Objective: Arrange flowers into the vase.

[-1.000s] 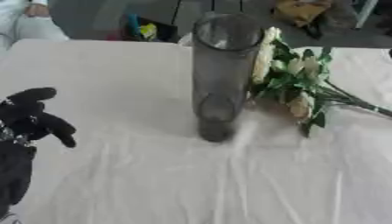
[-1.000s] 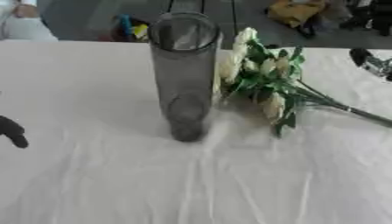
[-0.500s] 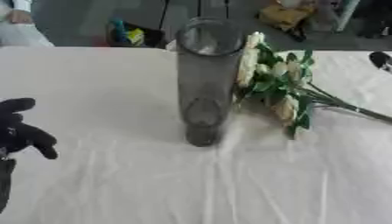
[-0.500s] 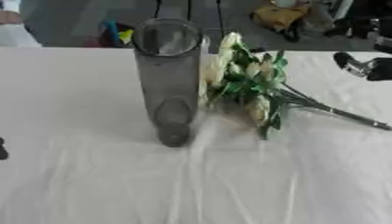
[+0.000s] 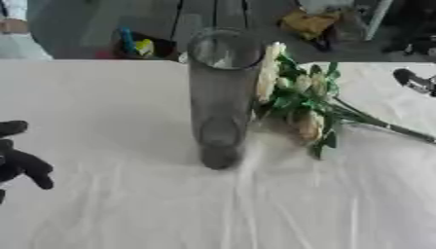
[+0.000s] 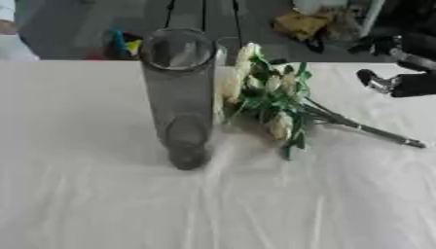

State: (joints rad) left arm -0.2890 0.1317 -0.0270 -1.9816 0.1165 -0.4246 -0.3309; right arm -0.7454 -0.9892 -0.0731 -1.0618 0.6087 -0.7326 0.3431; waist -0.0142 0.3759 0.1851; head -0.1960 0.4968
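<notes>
At about nine o'clock, low at the table's edge, the left hand (image 5: 19, 163) shows dark curled fingers that hold nothing. The white cloth-covered table (image 5: 128, 209) fills the view. At the middle a tall clear vase (image 5: 220, 97) stands upright and empty. Just beside it, toward three o'clock, the flowers (image 6: 264, 104) lie on the cloth, pale blooms by the vase, stems running out toward four o'clock. At two o'clock the right hand (image 6: 400, 80) hovers apart from the stems; whether its fingers are spread I cannot tell.

Black-fingered left hand (image 5: 21, 163); right hand (image 6: 400, 73) black with a silvery, shiny fingertip part.
</notes>
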